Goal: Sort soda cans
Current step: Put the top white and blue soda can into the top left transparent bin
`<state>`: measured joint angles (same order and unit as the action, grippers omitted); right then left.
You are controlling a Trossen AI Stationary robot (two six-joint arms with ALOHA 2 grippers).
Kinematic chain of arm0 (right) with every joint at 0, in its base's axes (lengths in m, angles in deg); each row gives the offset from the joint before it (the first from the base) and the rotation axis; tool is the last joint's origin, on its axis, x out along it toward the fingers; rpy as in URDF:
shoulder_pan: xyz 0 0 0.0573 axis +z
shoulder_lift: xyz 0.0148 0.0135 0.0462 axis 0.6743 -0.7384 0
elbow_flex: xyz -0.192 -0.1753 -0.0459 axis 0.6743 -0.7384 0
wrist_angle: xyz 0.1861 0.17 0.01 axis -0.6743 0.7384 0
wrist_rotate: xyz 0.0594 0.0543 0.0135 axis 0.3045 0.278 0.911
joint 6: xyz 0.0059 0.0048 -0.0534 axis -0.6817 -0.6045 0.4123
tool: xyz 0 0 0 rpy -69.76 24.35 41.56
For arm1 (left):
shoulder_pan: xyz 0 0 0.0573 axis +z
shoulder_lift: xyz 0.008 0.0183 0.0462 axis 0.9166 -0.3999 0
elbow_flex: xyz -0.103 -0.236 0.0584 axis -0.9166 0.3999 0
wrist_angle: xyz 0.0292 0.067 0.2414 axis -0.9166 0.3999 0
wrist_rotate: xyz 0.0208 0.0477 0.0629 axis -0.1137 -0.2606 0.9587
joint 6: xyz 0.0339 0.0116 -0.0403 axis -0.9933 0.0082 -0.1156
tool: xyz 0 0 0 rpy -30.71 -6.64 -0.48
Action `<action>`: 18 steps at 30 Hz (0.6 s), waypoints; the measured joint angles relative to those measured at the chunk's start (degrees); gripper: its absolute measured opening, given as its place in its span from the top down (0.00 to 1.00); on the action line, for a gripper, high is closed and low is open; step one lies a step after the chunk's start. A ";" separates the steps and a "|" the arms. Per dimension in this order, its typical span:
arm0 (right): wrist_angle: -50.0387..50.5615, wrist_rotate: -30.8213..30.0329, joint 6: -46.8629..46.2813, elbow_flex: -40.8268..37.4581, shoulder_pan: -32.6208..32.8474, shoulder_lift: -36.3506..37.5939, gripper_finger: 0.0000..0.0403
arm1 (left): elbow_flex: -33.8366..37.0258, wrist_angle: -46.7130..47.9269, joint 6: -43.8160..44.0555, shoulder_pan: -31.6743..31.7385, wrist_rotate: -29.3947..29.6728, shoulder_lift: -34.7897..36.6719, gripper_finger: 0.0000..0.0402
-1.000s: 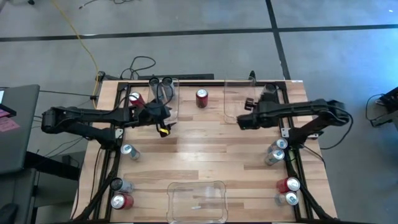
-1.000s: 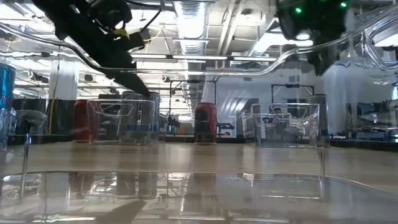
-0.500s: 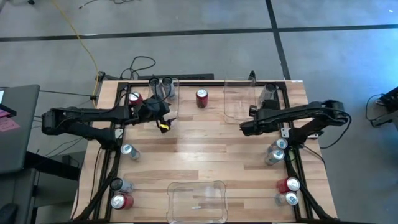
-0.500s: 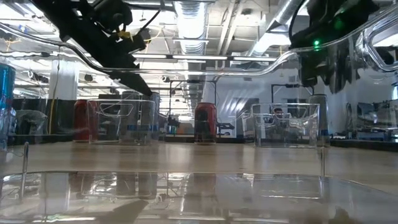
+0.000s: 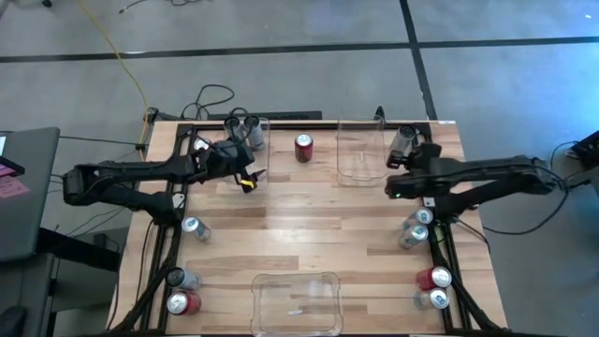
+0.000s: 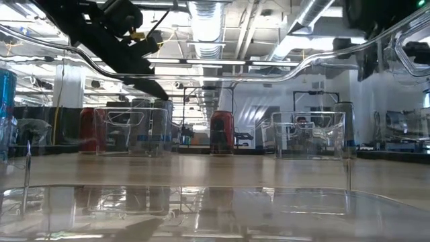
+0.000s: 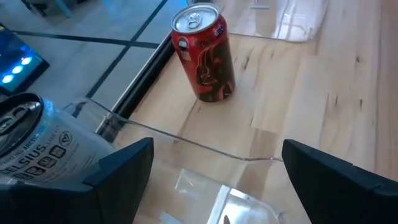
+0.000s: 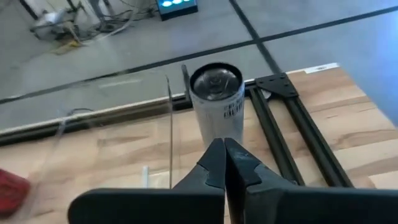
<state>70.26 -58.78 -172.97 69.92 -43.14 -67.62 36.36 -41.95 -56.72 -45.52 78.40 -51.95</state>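
My left gripper (image 5: 248, 176) (image 7: 217, 180) hangs open over the near end of the far-left clear bin (image 5: 251, 140). Its fingers stand wide apart above the bin's rim (image 7: 186, 142). Two silver cans stand upright inside that bin. A red can (image 5: 303, 147) (image 7: 204, 53) stands upright on its base between the two far bins. My right gripper (image 5: 401, 178) (image 8: 224, 163) is shut and holds nothing. It hovers just near of a silver can (image 5: 404, 140) (image 8: 216, 99) that stands beside the far-right bin (image 5: 360, 150).
More cans stand along the left edge (image 5: 195, 227) (image 5: 182, 301) and the right edge (image 5: 416, 227) (image 5: 432, 279). Another red can (image 5: 201, 147) sits by the left arm. A third clear bin (image 5: 297, 301) lies at the near edge. The table's middle is bare wood.
My right gripper has drawn back from the far-right bin toward the table's right edge. My left gripper has shifted a little toward the far edge, over the far-left bin.
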 joint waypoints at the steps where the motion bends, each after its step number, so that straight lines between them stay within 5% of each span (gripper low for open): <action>1: -0.03 0.00 0.46 0.00 -0.09 1.41 0.97 | 0.00 -0.32 -0.18 0.09 -0.18 0.00 0.13; 12: -3.73 3.72 9.69 0.00 -10.61 5.98 0.96 | -0.94 -2.95 -2.74 0.19 -1.30 0.00 0.13; 18: -16.95 9.39 28.00 0.00 -19.94 2.63 0.76 | -0.98 -4.64 -2.76 0.19 -2.08 0.00 0.13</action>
<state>53.31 -49.39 -144.98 69.93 -63.08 -64.99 35.37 -46.59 -59.48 -45.33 76.31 -51.95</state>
